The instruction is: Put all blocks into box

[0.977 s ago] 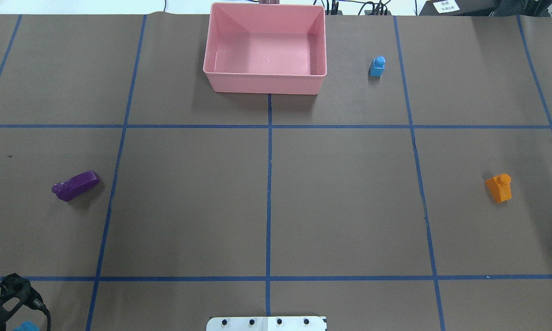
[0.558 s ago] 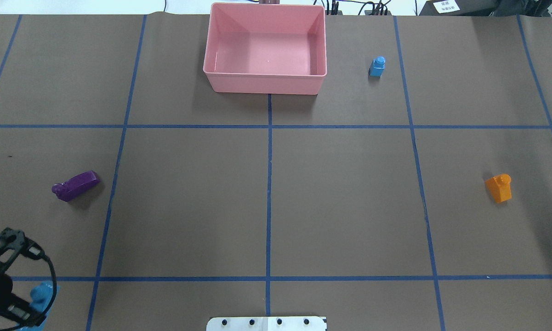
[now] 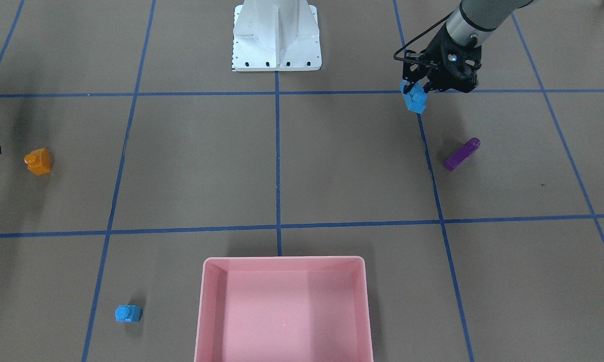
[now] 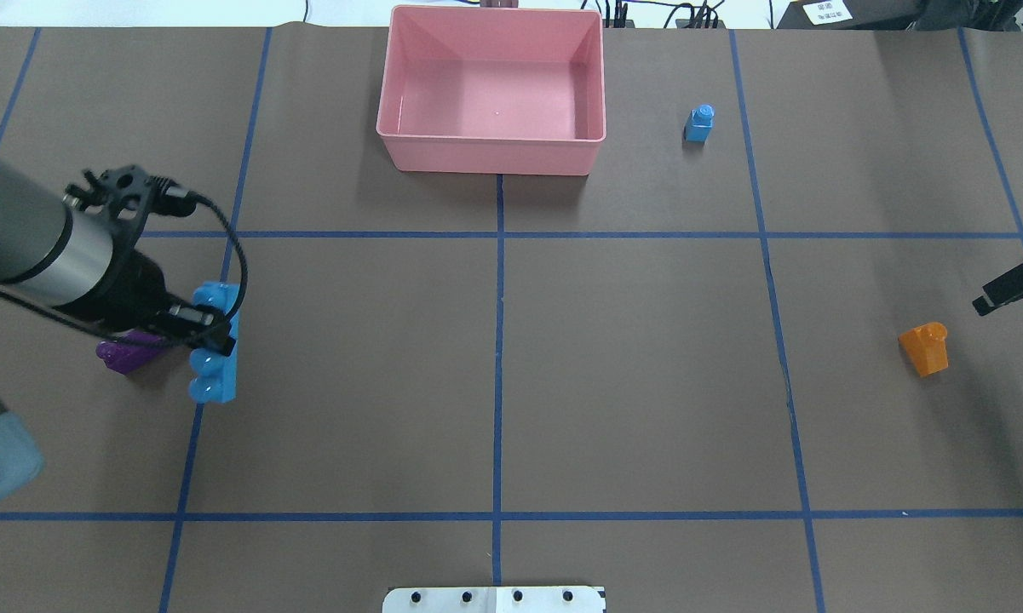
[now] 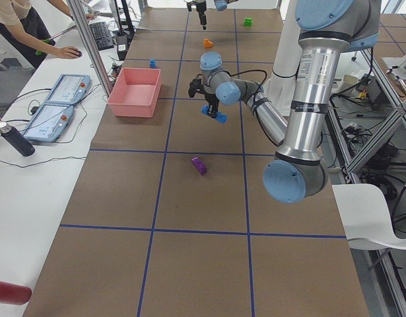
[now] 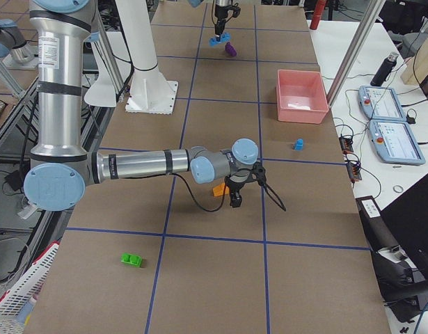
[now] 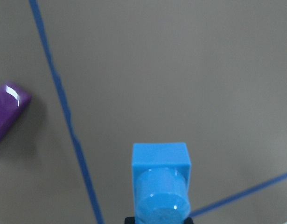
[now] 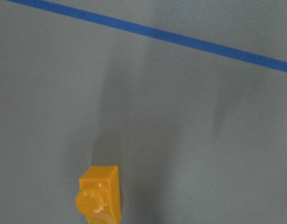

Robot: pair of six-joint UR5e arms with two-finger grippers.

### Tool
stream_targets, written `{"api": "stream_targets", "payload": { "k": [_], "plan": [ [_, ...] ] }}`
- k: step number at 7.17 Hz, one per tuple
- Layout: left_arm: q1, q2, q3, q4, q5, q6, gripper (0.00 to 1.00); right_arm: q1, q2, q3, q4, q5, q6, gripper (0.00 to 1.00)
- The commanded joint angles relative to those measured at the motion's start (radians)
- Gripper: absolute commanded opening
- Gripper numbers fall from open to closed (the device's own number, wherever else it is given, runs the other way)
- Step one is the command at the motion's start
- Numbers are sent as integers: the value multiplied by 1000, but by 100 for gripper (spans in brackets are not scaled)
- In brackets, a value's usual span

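My left gripper (image 4: 206, 330) is shut on the long light-blue block (image 4: 215, 342) and holds it above the table, beside the long purple block (image 4: 122, 355); the held block shows at the bottom centre of the left wrist view (image 7: 161, 179). The pink box (image 4: 490, 159) stands empty at the far centre. The small light-blue block (image 4: 698, 123) lies right of it. My right gripper (image 4: 1007, 247) is open and empty at the right edge, beyond the orange block (image 4: 925, 347), which shows in the right wrist view (image 8: 100, 196). The green block (image 6: 132, 260) lies far off on the robot's right.
The white robot base plate (image 4: 494, 598) is at the near centre edge. Blue tape lines divide the brown table cover. An operators' bench with tablets (image 5: 54, 119) and a bottle (image 5: 16, 140) runs along the far side of the table.
My left arm has swung from the near left corner out over the table, carrying the long light-blue block up beside the purple block. My right gripper has come into view at the right edge.
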Motion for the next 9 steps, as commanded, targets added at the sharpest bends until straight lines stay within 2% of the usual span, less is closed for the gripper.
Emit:
{"api": "stream_targets", "payload": {
  "k": [1, 2, 3, 6, 7, 8, 9],
  "plan": [
    [-87, -251, 187, 56, 1, -1, 0, -88, 37, -24, 7, -3, 36, 100],
    [-101, -332, 285, 53, 4, -7, 0, -108, 52, -27, 7, -3, 77, 100],
    [-127, -377, 339, 50, 4, -7, 0, -131, 57, -27, 7, -5, 117, 100],
    [-166, -570, 584, 45, 4, -17, 0, -145, 69, -76, 6, -26, 120, 98],
    [-182, -632, 690, 15, 6, -24, 0, -147, 71, -72, 7, -25, 163, 65],
    [-186, -693, 852, -96, 6, -68, 0, -148, 74, -69, 7, -23, 209, 31],
    [-192, -756, 1006, -243, 7, -145, 0, -148, 72, -68, 7, -23, 206, 3]
  ]
}}
